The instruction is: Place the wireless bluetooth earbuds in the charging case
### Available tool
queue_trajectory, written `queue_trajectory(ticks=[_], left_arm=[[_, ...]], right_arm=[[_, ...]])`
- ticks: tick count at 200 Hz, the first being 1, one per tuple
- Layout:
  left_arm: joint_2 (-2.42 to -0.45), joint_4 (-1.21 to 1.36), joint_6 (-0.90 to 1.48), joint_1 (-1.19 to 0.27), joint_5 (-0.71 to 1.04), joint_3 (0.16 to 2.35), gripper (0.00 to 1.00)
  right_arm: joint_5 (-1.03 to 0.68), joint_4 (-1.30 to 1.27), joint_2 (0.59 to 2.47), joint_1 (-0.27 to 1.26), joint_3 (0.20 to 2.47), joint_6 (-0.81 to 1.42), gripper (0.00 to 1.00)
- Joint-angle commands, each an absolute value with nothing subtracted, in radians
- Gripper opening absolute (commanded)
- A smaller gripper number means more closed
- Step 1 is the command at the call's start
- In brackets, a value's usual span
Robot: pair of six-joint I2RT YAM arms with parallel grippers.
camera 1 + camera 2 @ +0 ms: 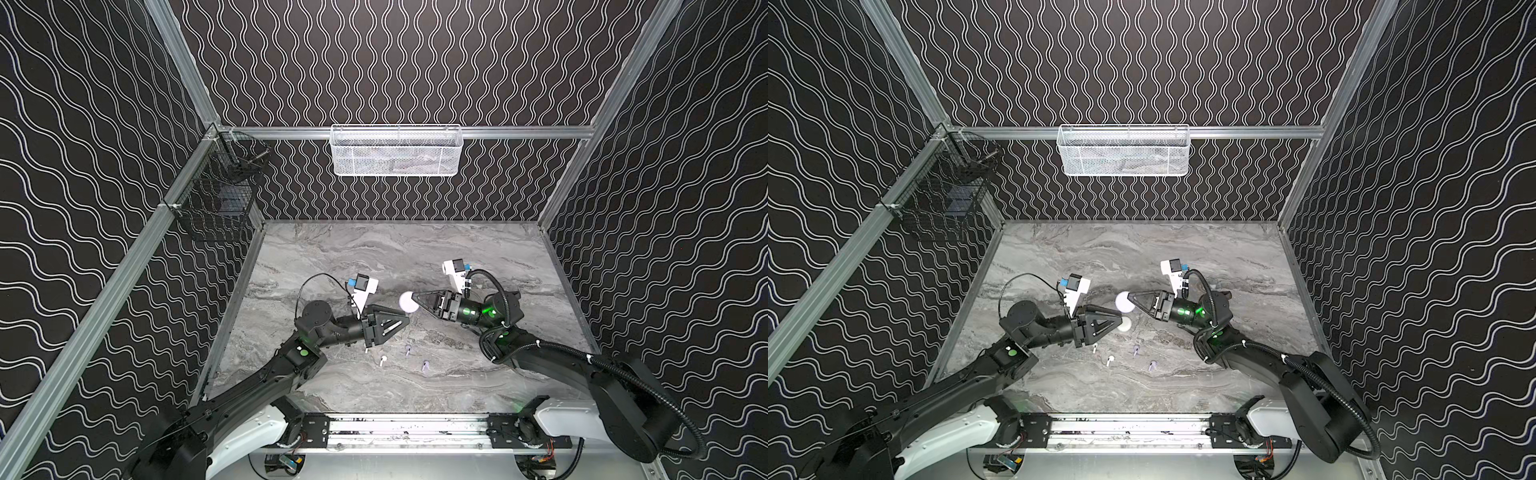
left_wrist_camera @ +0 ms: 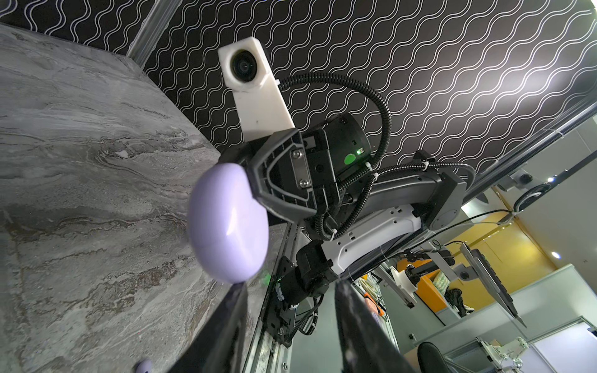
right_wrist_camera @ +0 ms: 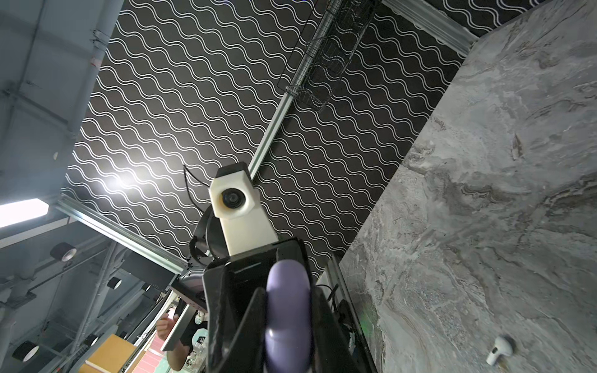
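My right gripper [image 1: 413,296] [image 3: 288,297] is shut on the edge of a round lilac charging case [image 1: 407,303] [image 3: 287,326] [image 2: 226,222] and holds it above the table's middle. My left gripper [image 1: 404,323] [image 2: 290,306] is open, its tips just below the case and one finger [image 2: 237,300] close to the case's rim, with nothing between them. Loose on the marble nearer the front lie two white earbuds [image 1: 382,360] [image 1: 1095,348] [image 3: 499,353] and two lilac earbuds [image 1: 408,350] [image 1: 424,365] [image 2: 143,366].
A white round case [image 1: 1124,325] rests on the table under my left fingertips. A white mesh basket [image 1: 395,151] hangs on the back wall and a black wire basket [image 1: 220,195] on the left wall. Patterned walls close off three sides of the marble table [image 1: 374,257].
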State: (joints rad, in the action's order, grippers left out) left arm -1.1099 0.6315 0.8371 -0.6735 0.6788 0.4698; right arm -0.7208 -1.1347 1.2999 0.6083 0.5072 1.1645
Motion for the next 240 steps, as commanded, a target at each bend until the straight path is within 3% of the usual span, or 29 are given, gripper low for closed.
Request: queue_trajectory(ticks=[1,37,132,240], left_arm=[[-1.106,0.638,0.815,-0.673,0.658,0.469,0.46],[-1.109,0.632,0.811,-0.673,0.654,0.468,0.46],[-1.186,0.783,0.875,-0.672,0.671,0.460,0.45],[-1.185,0.781,0.875,-0.672,0.646,0.465,0.40]], right_arm=[[-0.723,-1.235,1.289,0.612,0.501,1.193,0.16],[-0.716,-1.164,1.250,0.614,0.512,1.156,0.16],[-0.723,-1.318,1.324,0.627,0.482,1.203,0.16],[-0.727,-1.409,1.361,0.627,0.468,1.249,0.16]])
